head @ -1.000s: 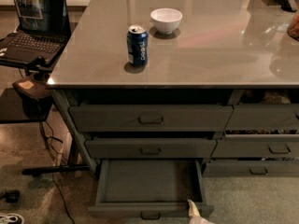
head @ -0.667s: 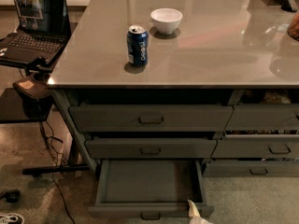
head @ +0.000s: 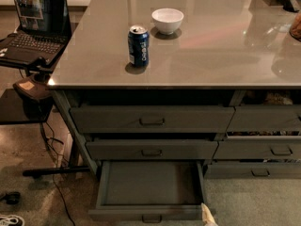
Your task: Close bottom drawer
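Note:
The bottom drawer (head: 150, 185) is dark grey, wide and shallow, the lowest of the wide three-drawer stack. It stands pulled out, showing a bare flat floor. Its low front with a small rectangular pull (head: 151, 218) runs along the frame's bottom edge. Only a pale tip of my gripper (head: 207, 215) shows at the bottom edge, just beside the drawer's front right corner. The rest of the gripper is out of frame.
Two taller wide drawers (head: 150, 119) sit above; a narrower stack (head: 268, 147) is at right. On the counter (head: 211, 55) stand a blue can (head: 138, 45) and a white bowl (head: 167, 20). A laptop (head: 35, 22) on a stand and floor cables (head: 56, 173) are at left.

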`<action>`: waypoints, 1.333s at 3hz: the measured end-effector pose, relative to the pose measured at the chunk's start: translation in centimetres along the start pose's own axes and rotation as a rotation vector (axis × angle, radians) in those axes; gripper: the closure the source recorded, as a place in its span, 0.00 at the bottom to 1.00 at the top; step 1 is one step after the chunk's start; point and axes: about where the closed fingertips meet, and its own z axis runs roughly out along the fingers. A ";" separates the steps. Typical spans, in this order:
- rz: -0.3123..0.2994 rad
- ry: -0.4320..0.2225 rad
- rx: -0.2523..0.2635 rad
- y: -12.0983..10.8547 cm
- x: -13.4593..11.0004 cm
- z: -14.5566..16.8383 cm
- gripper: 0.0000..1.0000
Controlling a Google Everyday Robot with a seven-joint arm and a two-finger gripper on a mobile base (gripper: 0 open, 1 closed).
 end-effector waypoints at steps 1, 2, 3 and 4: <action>0.067 0.041 0.079 3.1 1.6 -6.6 0.00; 0.082 0.033 0.069 7.9 2.8 -8.3 0.00; 0.139 0.024 -0.102 14.6 7.3 -4.2 0.00; 0.152 -0.017 -0.346 19.7 8.3 2.9 0.00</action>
